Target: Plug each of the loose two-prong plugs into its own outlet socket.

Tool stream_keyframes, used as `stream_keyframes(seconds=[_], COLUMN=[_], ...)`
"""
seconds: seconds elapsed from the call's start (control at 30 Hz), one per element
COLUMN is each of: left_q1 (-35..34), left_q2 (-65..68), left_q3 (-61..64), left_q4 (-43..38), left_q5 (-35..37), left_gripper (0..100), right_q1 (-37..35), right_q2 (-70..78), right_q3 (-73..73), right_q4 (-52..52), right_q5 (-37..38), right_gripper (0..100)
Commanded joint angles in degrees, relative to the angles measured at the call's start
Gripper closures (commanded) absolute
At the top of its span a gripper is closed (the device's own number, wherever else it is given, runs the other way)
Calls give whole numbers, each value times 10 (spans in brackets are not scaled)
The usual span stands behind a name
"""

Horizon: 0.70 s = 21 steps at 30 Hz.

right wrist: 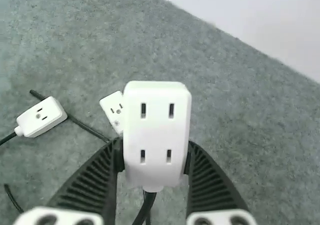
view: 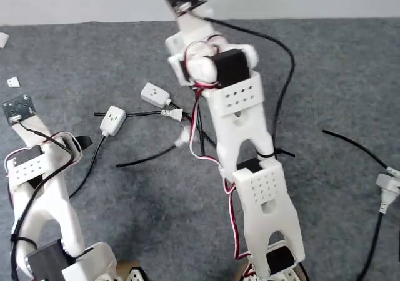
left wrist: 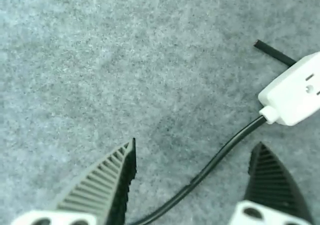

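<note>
Our right gripper [right wrist: 152, 154] is clenched on a white outlet block [right wrist: 156, 130], one finger on each side of it. Our left gripper [left wrist: 195, 146] hangs released, jaws wide apart, above the grey carpet [left wrist: 100, 60]. A black cord [left wrist: 220, 155] runs between them to a white outlet socket [left wrist: 295, 92]. A loose two-prong plug [view: 174, 113] lies on the carpet just beside another socket [view: 155, 94].

cord [left wrist: 220, 156] crossing left pincer [left wrist: 197, 143] gap, outlet [left wrist: 295, 90] beyond
</note>
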Motion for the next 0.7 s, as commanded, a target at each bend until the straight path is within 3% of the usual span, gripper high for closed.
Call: stream_keyframes(seconds=[0.0,0.37,0.67], left_q1=[6,6,22], left_q2=[-3,-3,-2], left_q3=[-26,-26,-24], left_q4=[-18,-18,-18], left_q5=[5,5,5], left_gripper=[662,662,662], right_q1=[7,4,-51], right_q2=[-69,-332,-410], right_q3=[43,423,669], right_q4=[29,25,12], right_q5=[-9,-84,-237], right_gripper=[991,991,991])
